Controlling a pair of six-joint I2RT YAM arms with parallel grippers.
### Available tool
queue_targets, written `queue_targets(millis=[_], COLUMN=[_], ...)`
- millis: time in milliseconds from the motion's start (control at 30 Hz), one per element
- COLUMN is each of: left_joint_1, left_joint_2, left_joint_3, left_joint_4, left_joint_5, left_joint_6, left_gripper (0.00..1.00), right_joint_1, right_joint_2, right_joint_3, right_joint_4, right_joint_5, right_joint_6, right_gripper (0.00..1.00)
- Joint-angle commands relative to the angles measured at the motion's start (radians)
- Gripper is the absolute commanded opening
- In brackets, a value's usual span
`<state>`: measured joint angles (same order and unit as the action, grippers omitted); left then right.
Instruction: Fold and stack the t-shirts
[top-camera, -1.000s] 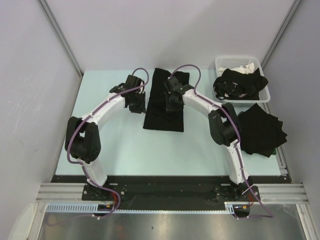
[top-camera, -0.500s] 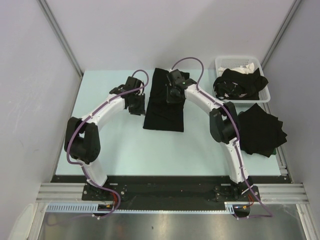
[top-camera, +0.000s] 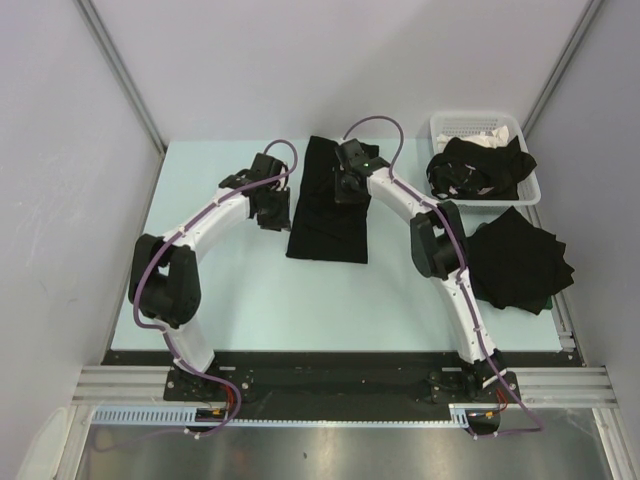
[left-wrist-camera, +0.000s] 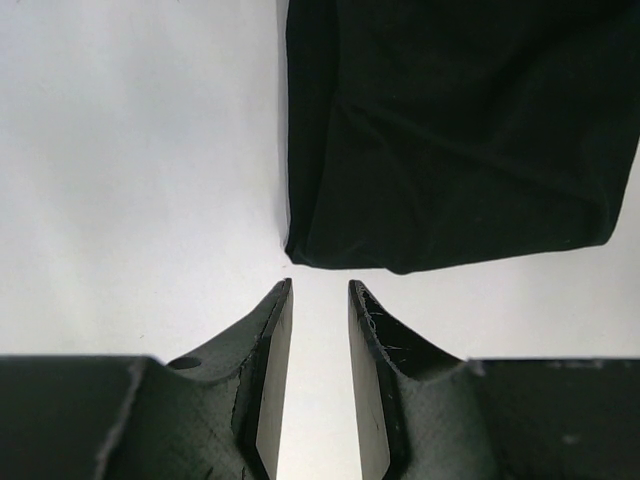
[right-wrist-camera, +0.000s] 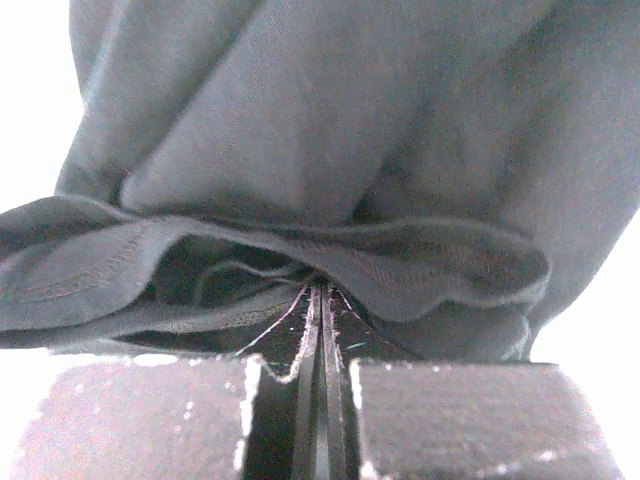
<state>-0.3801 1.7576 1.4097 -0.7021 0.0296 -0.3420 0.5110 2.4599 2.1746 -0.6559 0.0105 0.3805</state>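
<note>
Clamping the t-shirt (right-wrist-camera: 330, 130), the right tool (right-wrist-camera: 320, 292) shows this only wrist-side; left tool (left-wrist-camera: 320, 286) parted.

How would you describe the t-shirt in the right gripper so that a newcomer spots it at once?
Start at the pale green table; at the middle of its far half lies a black t-shirt folded into a long strip, pinched by the right gripper. Unlike the flat stack at the right edge and the crumpled heap in the white basket, it lies alone.
</note>
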Motion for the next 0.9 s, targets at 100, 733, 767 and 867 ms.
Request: queue_targets(millis=[100, 733, 767, 867], left_joint_1=[0.004, 0.004, 0.004, 0.004], left_joint_2=[-0.040, -0.066, -0.067, -0.073], left_joint_3=[-0.037, -0.084, -0.087, -0.092], left_joint_4=[0.009, 0.030, 0.032, 0.042], left_joint_5=[0.000, 0.046, 0.050, 0.061], left_joint_6=[-0.014, -0.012, -0.012, -0.012], left_gripper=[0.34, 0.34, 0.34, 0.34], right_joint_1=[-0.015, -0.017, -0.016, -0.003], right_joint_2=[0.036, -0.133, -0.148, -0.219], right_joint_3=[0.145, 0.022, 0.007, -0.082], right_joint_4=[0.050, 0.035, 0.026, 0.035], right_joint_5=[0.017, 0.077, 0.078, 0.080], right_joint_6=[-0.037, -0.031, -0.022, -0.002], right_gripper=[0.03, 0.01, 0.00, 0.00])
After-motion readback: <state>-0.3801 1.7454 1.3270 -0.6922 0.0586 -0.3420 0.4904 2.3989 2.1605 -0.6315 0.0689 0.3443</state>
